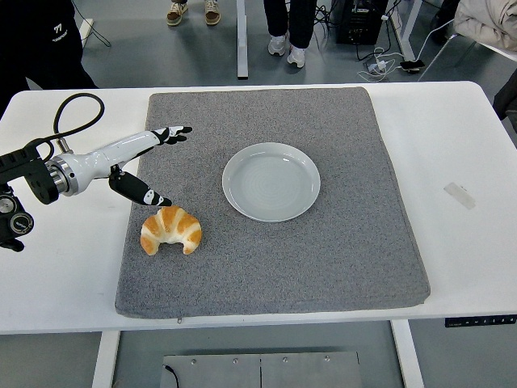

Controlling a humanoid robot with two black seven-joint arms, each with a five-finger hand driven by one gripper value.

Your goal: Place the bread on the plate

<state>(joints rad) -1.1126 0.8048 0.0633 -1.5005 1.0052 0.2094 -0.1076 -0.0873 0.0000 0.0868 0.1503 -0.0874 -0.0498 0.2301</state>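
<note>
White-shelled, my left hand [129, 158] reaches in low from the left over the grey mat [275, 275], fingers [174, 132] spread apart and holding nothing, thumb pointing down toward the croissant [170, 229]. One croissant lies on the mat just below my thumb tip, seemingly not touching it. One empty plate [271, 181] sits mid-mat, to the right, on the white bench [460, 259].

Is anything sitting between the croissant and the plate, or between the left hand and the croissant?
Nothing visible. Only bare grey felt mat separates the golden-brown croissant from the empty pale round plate, and the open left hand hovers just above-left of the croissant, unobstructed.
</note>
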